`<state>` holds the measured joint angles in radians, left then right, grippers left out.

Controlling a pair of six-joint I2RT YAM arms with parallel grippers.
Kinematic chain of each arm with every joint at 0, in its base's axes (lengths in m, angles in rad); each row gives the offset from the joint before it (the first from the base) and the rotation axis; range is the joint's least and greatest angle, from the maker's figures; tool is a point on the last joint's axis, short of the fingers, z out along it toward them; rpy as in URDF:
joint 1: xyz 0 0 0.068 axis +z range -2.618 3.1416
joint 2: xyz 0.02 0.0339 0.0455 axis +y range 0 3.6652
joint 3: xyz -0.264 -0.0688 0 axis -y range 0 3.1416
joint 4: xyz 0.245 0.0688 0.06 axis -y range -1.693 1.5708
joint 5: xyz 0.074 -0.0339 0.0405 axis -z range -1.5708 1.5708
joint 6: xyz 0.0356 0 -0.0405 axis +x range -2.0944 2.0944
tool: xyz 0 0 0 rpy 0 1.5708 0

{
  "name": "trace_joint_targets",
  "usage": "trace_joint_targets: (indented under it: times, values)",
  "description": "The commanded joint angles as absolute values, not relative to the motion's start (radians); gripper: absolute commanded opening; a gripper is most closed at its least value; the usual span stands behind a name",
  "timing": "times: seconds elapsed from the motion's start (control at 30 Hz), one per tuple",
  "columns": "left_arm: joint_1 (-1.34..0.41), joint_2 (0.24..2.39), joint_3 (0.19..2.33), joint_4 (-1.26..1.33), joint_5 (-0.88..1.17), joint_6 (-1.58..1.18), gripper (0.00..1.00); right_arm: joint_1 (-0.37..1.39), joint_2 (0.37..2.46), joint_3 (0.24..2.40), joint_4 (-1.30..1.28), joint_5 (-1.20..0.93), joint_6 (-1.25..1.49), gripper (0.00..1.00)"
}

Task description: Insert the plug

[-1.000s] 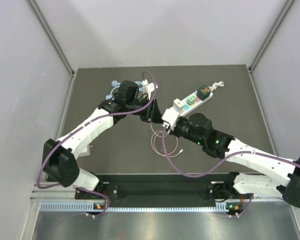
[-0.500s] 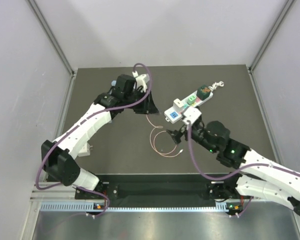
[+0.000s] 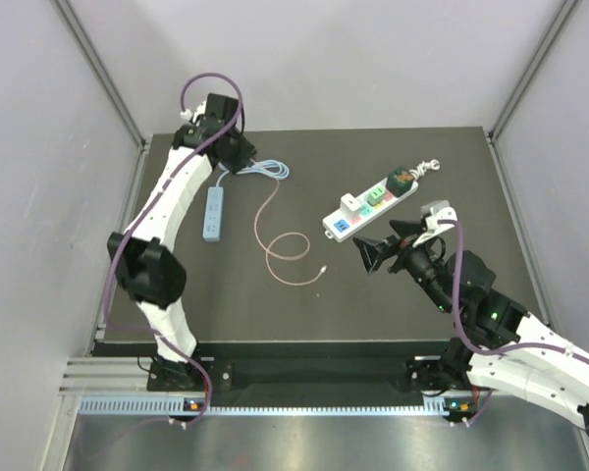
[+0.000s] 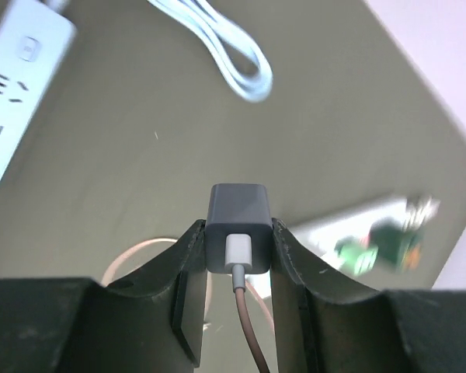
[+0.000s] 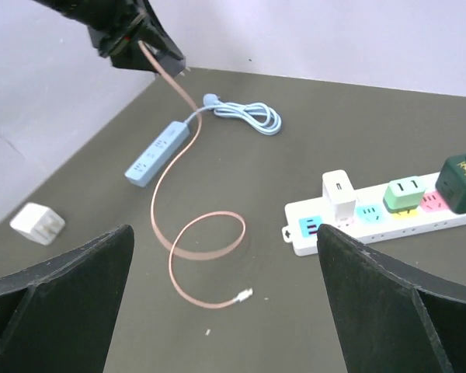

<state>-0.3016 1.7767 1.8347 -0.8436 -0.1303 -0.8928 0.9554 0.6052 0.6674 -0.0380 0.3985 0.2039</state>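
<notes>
My left gripper point(image 4: 239, 250) is shut on a dark grey charger plug point(image 4: 239, 214) with a pink cable point(image 4: 248, 326) running out of its back. In the top view that gripper point(image 3: 232, 147) hangs over the table's far left corner, just beyond a blue power strip point(image 3: 213, 213). The pink cable point(image 3: 275, 245) trails from it in a loop to a loose white end point(image 3: 321, 267). My right gripper point(image 3: 373, 253) stands wide open and empty, in front of the white power strip point(image 3: 368, 206). From the right wrist, the left gripper point(image 5: 144, 43) and blue strip point(image 5: 157, 153) show at upper left.
The white strip point(image 5: 388, 221) carries a white adapter point(image 5: 339, 196), a green adapter and a dark green plug point(image 5: 462, 180). The blue strip's pale cord lies coiled point(image 3: 270, 169) at the back. A white cube charger point(image 5: 37, 224) sits near the left wall. Walls close in three sides.
My left arm has swung from the table's middle to the far left corner with the plug, dragging the pink cable. My right gripper has opened and drawn back to the right.
</notes>
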Motion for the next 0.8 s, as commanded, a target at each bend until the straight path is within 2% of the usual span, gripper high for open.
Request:
trace_joint_targets:
  times: [0.0, 0.13, 0.27, 0.43, 0.6, 0.77]
  values:
    - [-0.249, 1.914, 2.011, -1.141, -0.278, -1.162, 0.00, 0.965, 0.595, 0.655, -0.015, 0.432, 0.285, 1.00]
    - [-0.158, 1.980, 2.030, -1.197, -0.226, -1.348, 0.00, 0.965, 0.632, 0.676, -0.052, 0.535, 0.415, 1.00]
    - [-0.107, 2.014, 2.017, -1.180, -0.233, -1.419, 0.00, 0.965, 0.678, 0.709, -0.074, 0.508, 0.382, 1.00]
    - [-0.083, 2.091, 2.031, -1.161, -0.262, -1.408, 0.00, 0.965, 0.730, 0.723, -0.055, 0.500, 0.319, 1.00]
    - [-0.078, 2.177, 2.092, -1.288, -0.311, -1.416, 0.00, 0.965, 0.770, 0.741, -0.063, 0.537, 0.282, 1.00]
    - [-0.063, 2.190, 2.037, -1.281, -0.315, -1.436, 0.00, 0.965, 0.781, 0.736, -0.054, 0.552, 0.252, 1.00]
